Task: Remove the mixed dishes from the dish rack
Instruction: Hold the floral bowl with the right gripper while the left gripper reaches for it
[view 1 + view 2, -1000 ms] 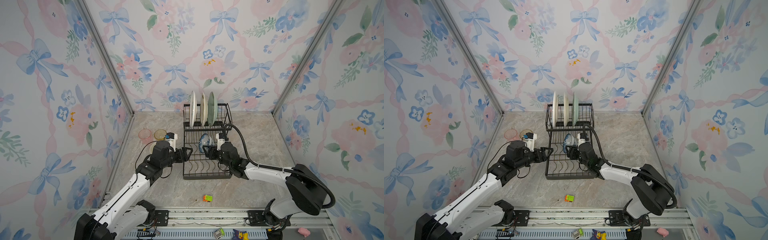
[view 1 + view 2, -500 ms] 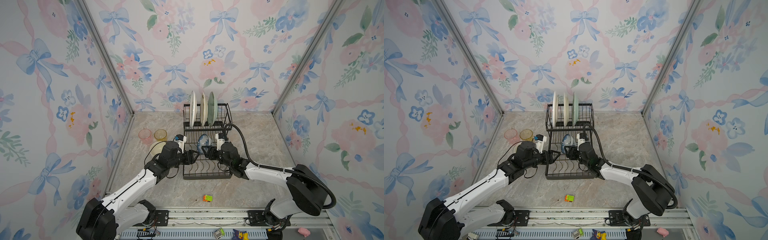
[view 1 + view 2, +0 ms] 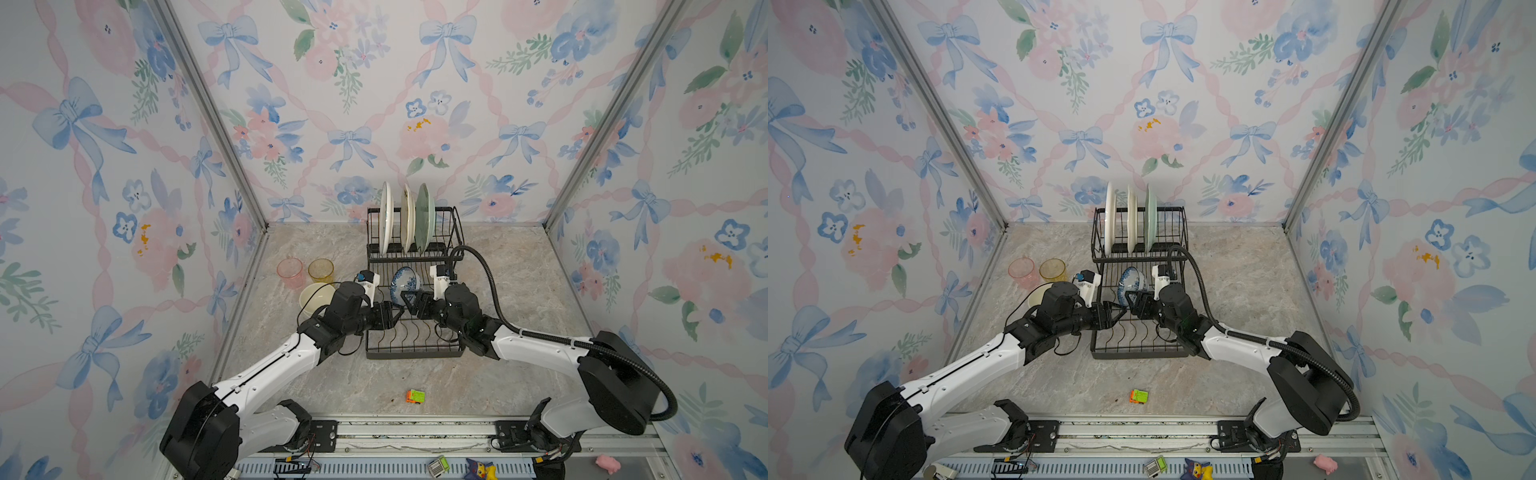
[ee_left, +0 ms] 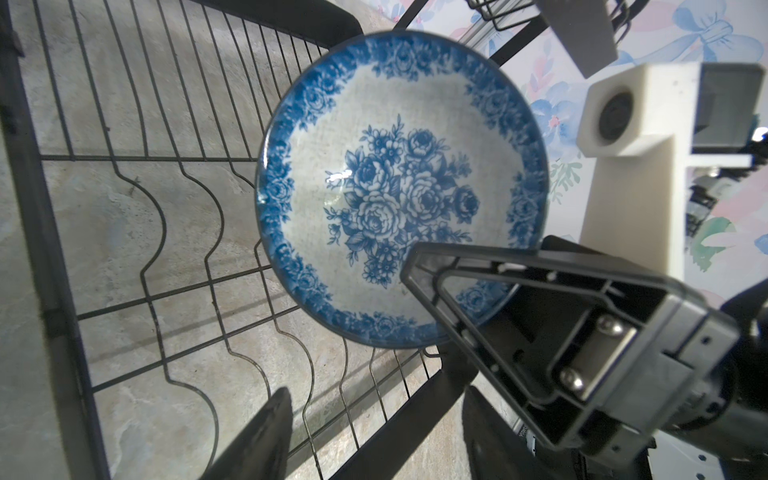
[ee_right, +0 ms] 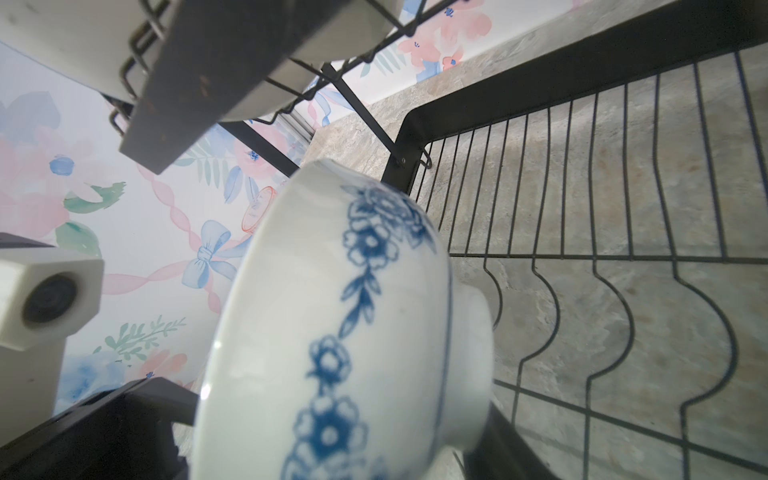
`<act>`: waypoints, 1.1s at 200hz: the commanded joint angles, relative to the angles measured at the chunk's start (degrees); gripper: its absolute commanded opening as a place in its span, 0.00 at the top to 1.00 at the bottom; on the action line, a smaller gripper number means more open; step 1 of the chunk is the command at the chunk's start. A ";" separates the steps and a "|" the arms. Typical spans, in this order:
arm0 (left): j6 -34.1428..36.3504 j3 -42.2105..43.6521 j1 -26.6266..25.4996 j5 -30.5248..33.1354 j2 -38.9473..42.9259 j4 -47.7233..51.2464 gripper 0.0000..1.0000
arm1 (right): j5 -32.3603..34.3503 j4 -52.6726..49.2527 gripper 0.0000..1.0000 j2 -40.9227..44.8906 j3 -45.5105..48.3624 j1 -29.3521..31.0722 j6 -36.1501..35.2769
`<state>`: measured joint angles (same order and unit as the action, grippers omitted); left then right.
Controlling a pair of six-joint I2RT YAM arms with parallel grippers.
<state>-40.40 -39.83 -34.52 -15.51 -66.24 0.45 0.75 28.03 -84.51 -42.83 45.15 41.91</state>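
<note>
The blue-patterned bowl (image 3: 405,281) (image 3: 1132,279) is held on edge above the lower tray of the black wire dish rack (image 3: 415,354). My right gripper (image 3: 410,302) (image 5: 332,436) is shut on its lower rim, one finger (image 4: 432,282) inside the bowl (image 4: 399,187) and the other behind its outer wall (image 5: 332,311). My left gripper (image 3: 395,312) (image 4: 376,388) is open and empty just in front of the bowl, over the tray wires. Three plates, white (image 3: 385,216), cream (image 3: 407,218) and pale green (image 3: 425,216), stand upright in the upper basket.
On the table left of the rack sit a white bowl (image 3: 312,296), a pink tumbler (image 3: 291,272) and an amber tumbler (image 3: 321,270). A small orange-green toy block (image 3: 415,396) lies near the front edge. Patterned walls close in three sides.
My left arm has swung right, from the rack's left edge into the lower tray towards the blue-patterned bowl, uncovering the white bowl. The right gripper has stayed on the bowl.
</note>
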 commanded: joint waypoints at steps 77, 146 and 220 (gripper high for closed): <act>0.54 -4.04 -0.20 -0.84 -4.86 -2.95 0.36 | -1.28 4.20 0.38 4.62 -0.67 0.03 1.35; 1.55 -4.82 0.44 0.41 -4.01 -2.45 0.36 | -0.47 3.06 0.38 5.67 -0.25 -0.19 0.72; 0.51 -4.06 5.16 1.16 -2.77 -1.90 0.36 | -0.40 2.79 0.38 6.80 0.82 -0.07 1.16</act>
<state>-39.70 -42.98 -30.44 -15.40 -69.69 -0.34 0.62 27.05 -79.90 -42.17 44.99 43.11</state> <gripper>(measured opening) 0.637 0.644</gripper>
